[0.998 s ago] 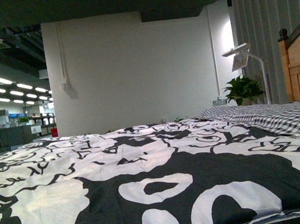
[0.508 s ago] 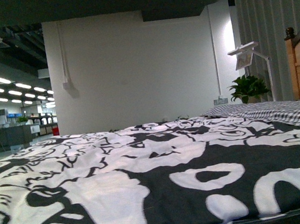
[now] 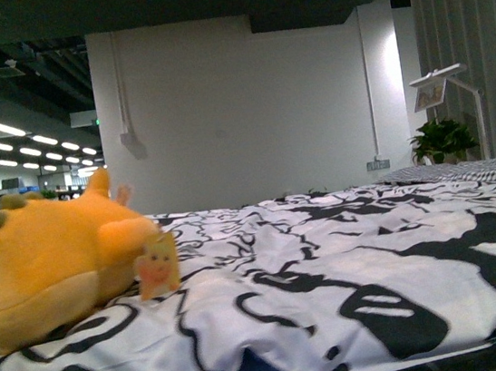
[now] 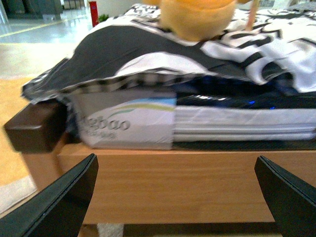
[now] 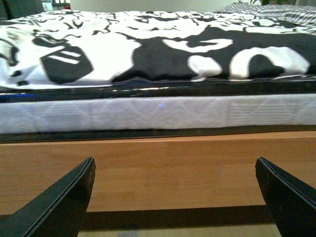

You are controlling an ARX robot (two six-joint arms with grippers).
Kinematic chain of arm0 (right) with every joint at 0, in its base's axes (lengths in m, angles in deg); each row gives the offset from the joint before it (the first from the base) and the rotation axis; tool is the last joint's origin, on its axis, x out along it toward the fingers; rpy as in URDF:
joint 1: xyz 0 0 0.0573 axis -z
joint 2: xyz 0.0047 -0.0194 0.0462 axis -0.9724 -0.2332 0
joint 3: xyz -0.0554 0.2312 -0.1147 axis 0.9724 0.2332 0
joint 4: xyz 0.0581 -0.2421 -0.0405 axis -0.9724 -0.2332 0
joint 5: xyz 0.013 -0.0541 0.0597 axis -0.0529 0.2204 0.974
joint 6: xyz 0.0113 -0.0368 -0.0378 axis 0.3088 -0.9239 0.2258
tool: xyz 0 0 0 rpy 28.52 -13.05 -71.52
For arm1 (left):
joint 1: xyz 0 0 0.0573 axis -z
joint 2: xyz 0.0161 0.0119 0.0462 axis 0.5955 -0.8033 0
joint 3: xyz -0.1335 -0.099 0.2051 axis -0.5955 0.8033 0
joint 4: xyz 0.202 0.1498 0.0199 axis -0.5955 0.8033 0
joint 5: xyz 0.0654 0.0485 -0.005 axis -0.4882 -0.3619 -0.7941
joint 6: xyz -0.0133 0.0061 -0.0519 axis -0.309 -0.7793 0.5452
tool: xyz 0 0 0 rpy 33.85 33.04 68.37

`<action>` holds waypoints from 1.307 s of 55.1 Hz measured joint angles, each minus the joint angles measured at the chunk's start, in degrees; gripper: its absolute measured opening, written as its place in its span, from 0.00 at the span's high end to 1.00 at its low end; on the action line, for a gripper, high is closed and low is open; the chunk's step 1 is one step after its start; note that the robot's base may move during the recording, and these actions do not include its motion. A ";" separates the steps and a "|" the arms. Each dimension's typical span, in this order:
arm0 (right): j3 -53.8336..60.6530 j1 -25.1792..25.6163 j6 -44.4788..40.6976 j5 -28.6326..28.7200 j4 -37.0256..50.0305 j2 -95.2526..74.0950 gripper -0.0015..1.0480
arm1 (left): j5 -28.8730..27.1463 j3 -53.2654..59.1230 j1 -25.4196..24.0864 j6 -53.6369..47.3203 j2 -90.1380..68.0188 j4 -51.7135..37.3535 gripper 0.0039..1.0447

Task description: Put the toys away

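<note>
Bedding fills your view: a black-and-white patterned duvet [image 3: 331, 257] over a light wooden bed frame [image 5: 158, 173], whose rail stands between your arms and the mattress top. The soft orange-yellow plush animal [image 3: 48, 267] lies on the duvet's left part, ungrasped, so everything is left to do. Your left gripper [image 4: 175, 165] and right gripper [image 5: 175, 165] both gape empty, low before the rail.

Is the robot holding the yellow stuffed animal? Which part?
Nothing is held. The left gripper and right gripper are open and empty; the stuffed animal lies untouched on the blanket.
</note>
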 joint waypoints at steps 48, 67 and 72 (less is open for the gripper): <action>0.00 0.02 0.13 -0.02 0.00 0.09 0.06 | 0.00 0.02 0.04 0.00 0.09 -0.07 0.06; -1.92 2.10 12.28 -4.74 9.70 -12.61 0.06 | 0.04 0.02 0.04 -0.02 0.09 -0.07 0.06; -4.22 3.02 12.37 -2.99 15.89 -18.86 0.06 | 0.04 0.02 0.04 -0.02 0.09 -0.07 0.06</action>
